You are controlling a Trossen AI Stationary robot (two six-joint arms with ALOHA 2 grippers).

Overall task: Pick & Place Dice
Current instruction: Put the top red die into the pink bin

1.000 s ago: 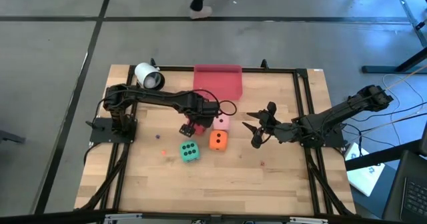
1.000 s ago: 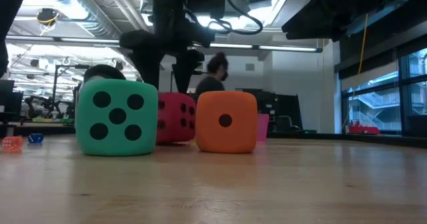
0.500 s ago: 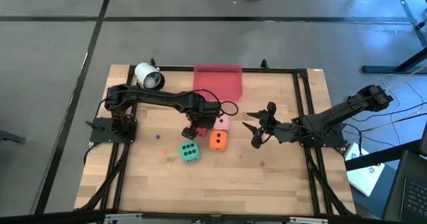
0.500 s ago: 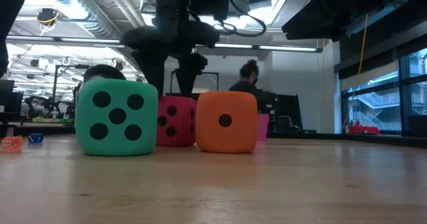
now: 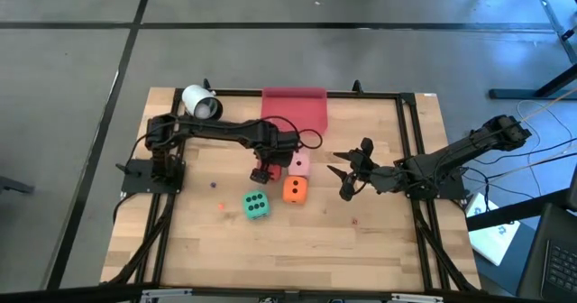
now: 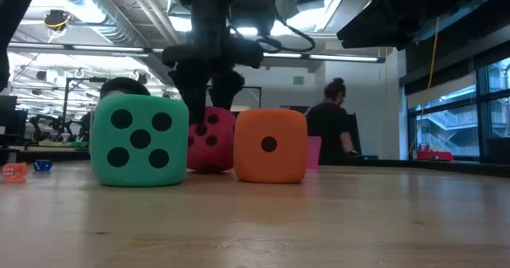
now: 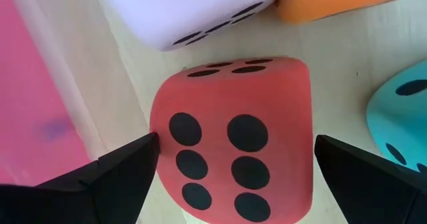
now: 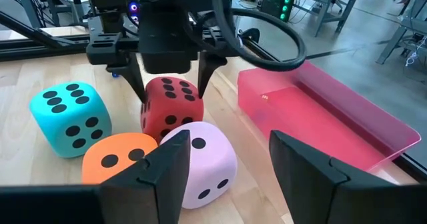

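Four dice sit close together mid-table. The red die [image 5: 263, 173] [image 7: 233, 164] shows six pips on top. The light pink die [image 5: 299, 165] is to its right, the orange die [image 5: 294, 188] nearer, and the green die [image 5: 256, 205] nearest. My left gripper [image 5: 264, 166] [image 7: 237, 144] is open and points down over the red die, with one finger on either side of it [image 8: 170, 84]. The red die rests on the table. My right gripper [image 5: 341, 175] is open and waits right of the dice, above the table. My left gripper comes from above with its fingers [image 7: 127, 171] on two opposite sides of the red die, near its top edge [image 7: 160, 137]. I cannot tell whether they touch it. The die sits flat on the table.
A pink rectangular tray [image 5: 294, 109] lies at the table's far edge, just beyond the dice. A white round object [image 5: 200, 103] sits at the far left corner. Small bits [image 5: 219, 206] lie left of the green die. A person [image 6: 331, 128] stands in the room behind.
My left gripper has shifted a little toward the table's far edge and come down, so its fingers now reach beside the red die instead of hanging above it. The red die has turned and shifted a little; the other dice have stayed in place. The person behind has walked across the room.
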